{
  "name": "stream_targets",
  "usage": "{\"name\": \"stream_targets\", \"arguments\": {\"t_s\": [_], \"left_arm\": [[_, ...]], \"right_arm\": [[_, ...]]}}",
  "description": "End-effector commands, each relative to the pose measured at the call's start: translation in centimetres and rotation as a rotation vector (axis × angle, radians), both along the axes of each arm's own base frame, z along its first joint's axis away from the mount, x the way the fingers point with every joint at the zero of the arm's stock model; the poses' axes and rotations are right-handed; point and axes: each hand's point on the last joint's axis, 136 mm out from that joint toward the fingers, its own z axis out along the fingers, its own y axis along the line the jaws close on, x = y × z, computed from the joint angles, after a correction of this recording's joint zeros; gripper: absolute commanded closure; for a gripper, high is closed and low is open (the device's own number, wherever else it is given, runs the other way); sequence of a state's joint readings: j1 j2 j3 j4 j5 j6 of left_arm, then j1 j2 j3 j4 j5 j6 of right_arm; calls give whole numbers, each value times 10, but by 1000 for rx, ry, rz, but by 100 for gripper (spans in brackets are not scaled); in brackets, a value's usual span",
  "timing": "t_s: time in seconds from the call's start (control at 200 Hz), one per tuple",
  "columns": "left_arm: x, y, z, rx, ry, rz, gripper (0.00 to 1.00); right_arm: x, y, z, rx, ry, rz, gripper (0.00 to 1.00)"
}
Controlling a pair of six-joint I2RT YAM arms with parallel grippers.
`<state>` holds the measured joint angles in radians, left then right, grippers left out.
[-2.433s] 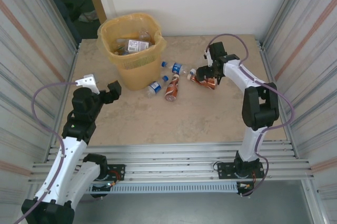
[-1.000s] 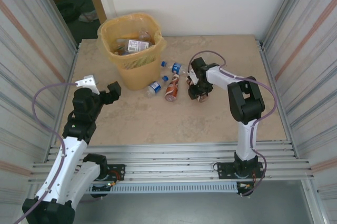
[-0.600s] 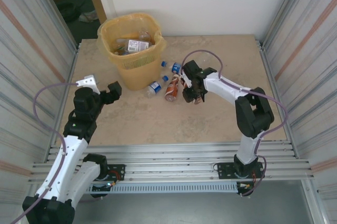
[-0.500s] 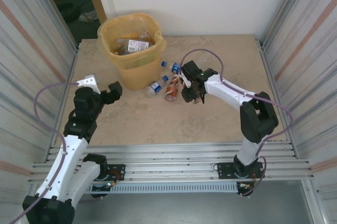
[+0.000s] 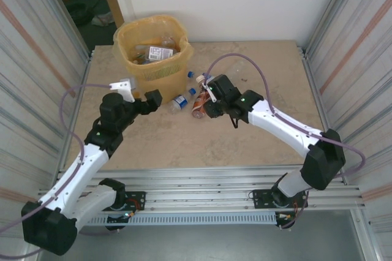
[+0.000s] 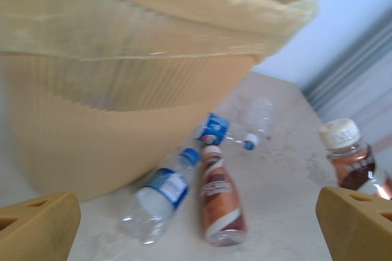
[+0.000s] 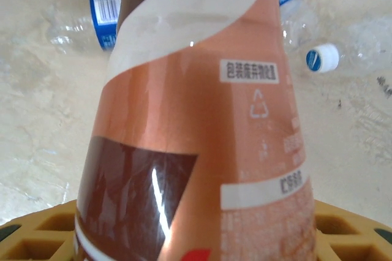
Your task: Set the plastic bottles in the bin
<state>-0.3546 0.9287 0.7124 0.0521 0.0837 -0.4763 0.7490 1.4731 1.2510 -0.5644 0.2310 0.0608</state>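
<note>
The right hand [image 5: 210,103] grasps a brown-orange labelled bottle [image 7: 202,120] between its yellow fingers [image 7: 37,236]. It holds the bottle off the bench [image 5: 245,144], and the left wrist view shows the cream cap uppermost. The left hand [image 5: 153,99] hangs released, jaws spread wide with nothing between them, high over the bench near the bin [image 5: 153,59].

The yellow-orange bin, lined with a translucent bag, stands at the far left of the bench and already has several bottles inside [image 5: 156,52]. Three more bottles lie on their sides by its base, between the two hands. One is a clear bottle with a blue label [image 6: 156,203], close against the bin wall. Just beside it lies a brown bottle [image 6: 220,200]. Farther back lies a second clear bottle with a blue cap [image 6: 236,127]. The held bottle hangs just to the right of this group, near the brown one.
</note>
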Motion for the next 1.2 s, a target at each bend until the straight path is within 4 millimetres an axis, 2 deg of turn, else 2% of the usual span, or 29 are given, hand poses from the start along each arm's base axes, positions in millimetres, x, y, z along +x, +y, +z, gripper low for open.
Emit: {"name": "stream_targets", "arguments": {"t_s": [0.0, 0.2, 0.351, 0.551, 0.706, 0.816, 0.912, 1.062, 1.192], "left_arm": [[5, -30, 49, -110, -117, -101, 1], [9, -88, 78, -225, -146, -336, 1], [3, -129, 104, -269, -171, -512, 2], [-1, -171, 113, -263, -150, -657, 7], [0, -188, 119, -305, -136, -730, 18], [-3, -195, 115, -307, -116, -758, 21], [-3, -197, 110, -302, -101, -759, 27], [-5, -199, 105, -297, -84, -762, 30], [-4, -199, 103, -293, -80, -755, 49]], "right_arm": [[-4, 8, 26, 115, -72, 15, 63], [-22, 17, 55, 271, -130, 108, 59], [-30, 18, 73, 332, -170, 140, 59], [-36, 23, 91, 392, -207, 188, 58], [-38, 25, 96, 409, -216, 203, 58], [-36, 24, 99, 408, -233, 197, 58], [-33, 25, 103, 411, -249, 198, 58], [-28, 28, 108, 413, -264, 196, 58], [-27, 32, 108, 415, -262, 201, 57]]}}
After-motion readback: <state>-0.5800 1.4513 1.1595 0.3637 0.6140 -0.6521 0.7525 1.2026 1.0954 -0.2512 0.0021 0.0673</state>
